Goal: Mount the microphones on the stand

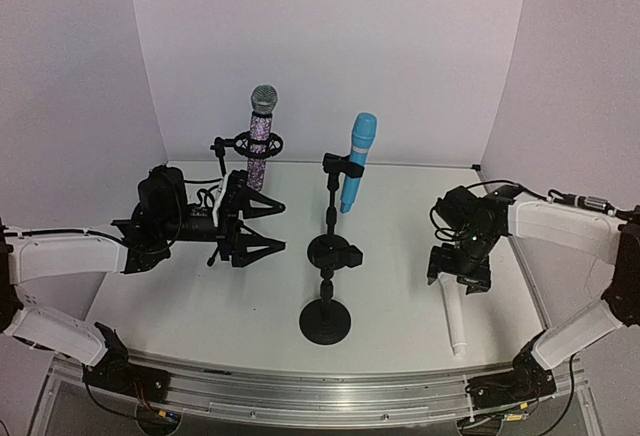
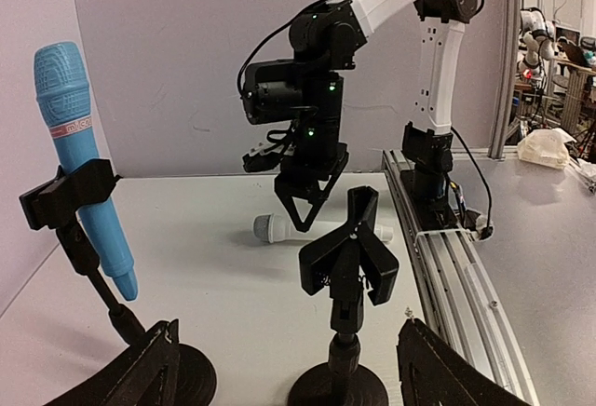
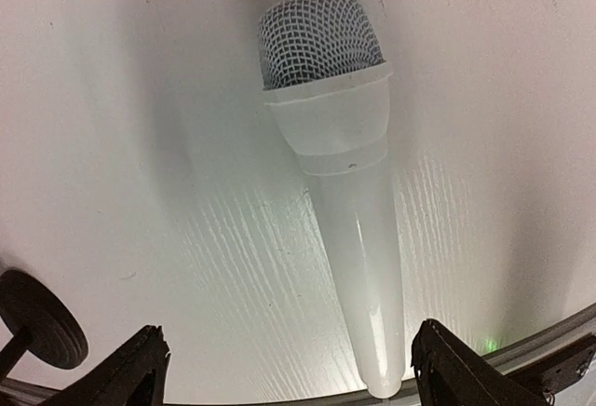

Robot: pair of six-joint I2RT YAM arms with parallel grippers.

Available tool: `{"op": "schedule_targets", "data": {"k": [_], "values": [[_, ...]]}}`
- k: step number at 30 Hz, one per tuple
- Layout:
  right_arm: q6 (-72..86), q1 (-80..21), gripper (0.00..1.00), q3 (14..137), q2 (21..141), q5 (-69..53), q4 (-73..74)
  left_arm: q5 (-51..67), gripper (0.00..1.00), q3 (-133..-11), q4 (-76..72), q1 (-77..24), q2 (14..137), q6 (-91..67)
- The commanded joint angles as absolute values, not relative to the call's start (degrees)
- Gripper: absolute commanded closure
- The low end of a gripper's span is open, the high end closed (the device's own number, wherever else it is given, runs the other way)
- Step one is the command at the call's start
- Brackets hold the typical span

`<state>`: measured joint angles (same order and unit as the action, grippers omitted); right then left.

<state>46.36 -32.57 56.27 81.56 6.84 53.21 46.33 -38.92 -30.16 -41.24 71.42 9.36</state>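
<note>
The glittery microphone (image 1: 262,136) stands upright in a clip at the back left. In the clip (image 2: 70,192) of the middle stand the light blue microphone (image 1: 357,161) (image 2: 79,155) sits tilted. The front stand (image 1: 325,318) has an empty black clip (image 1: 333,253) (image 2: 349,252). On the table at the right lies the white microphone (image 1: 454,321) (image 3: 340,173) (image 2: 270,229), mesh head pointing away from the front edge. My right gripper (image 1: 460,274) (image 3: 293,378) hovers open above it, one finger on each side of the handle, not touching. My left gripper (image 1: 272,228) (image 2: 289,378) is open and empty, facing the empty clip.
The round black base (image 3: 37,318) of the front stand lies left of the white microphone. The aluminium rail (image 1: 320,391) (image 2: 456,257) runs along the table's front edge, close to the microphone's handle end. White walls close in the back and sides.
</note>
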Motion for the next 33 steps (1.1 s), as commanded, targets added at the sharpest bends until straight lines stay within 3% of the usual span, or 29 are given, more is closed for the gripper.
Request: {"op": "schedule_targets", "data": {"k": [1,5,13,29,31,33], "values": [[36.92,-28.32,0.17,58.81,84.5,-1.92,57.03,46.15,0.19,-39.62,-28.38,-41.5,68.93,10.95],[33.04,-24.74,0.32,58.02,87.47,-2.74,56.7,46.25,0.19,-40.04,-28.08,-41.49,69.22,11.04],[27.98,-22.99,0.34,56.85,91.23,-0.86,54.95,46.31,0.19,-41.05,-27.76,-41.48,70.36,11.92],[27.1,-22.36,0.51,54.58,96.89,2.28,47.4,46.15,0.19,-41.44,-27.28,-41.49,70.29,12.15],[27.25,-22.29,0.56,54.16,97.02,2.86,46.76,46.06,0.19,-41.47,-27.0,-41.49,70.08,12.21],[27.37,-22.16,0.7,53.91,96.91,3.13,46.32,46.16,0.19,-41.48,-26.49,-41.5,69.89,12.28]]}}
